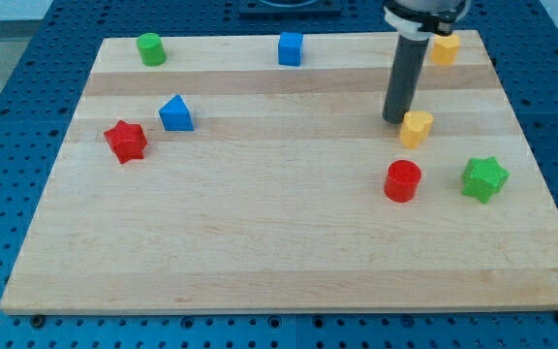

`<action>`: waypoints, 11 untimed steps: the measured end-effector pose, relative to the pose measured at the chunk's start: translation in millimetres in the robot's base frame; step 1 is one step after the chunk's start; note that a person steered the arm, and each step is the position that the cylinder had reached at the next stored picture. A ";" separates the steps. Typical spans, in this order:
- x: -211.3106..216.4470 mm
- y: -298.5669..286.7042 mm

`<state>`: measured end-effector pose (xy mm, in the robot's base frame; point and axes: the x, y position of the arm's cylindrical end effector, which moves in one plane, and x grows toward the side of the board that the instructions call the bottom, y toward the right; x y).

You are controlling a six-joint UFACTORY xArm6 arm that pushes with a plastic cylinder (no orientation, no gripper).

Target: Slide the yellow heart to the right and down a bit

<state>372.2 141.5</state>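
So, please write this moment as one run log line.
my tip: touching yellow heart, its upper left | red cylinder: below heart | green star: lower right

Brightness: bright and even across the wooden board (260, 242)
Source: seemingly overhead — diffuse, no hard beams
Shadows: short and soft, hugging each block's base; a small dark patch at the rod's (405, 78) foot
Glare: faint sheen on the pale wood, none blown out
Focus: sharp throughout — block edges slightly soft from low resolution
Distortion: board edges look straight
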 end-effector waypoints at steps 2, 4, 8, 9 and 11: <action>9.1 -25.4; 37.1 -30.4; 26.1 31.9; 26.2 33.5; 33.8 33.5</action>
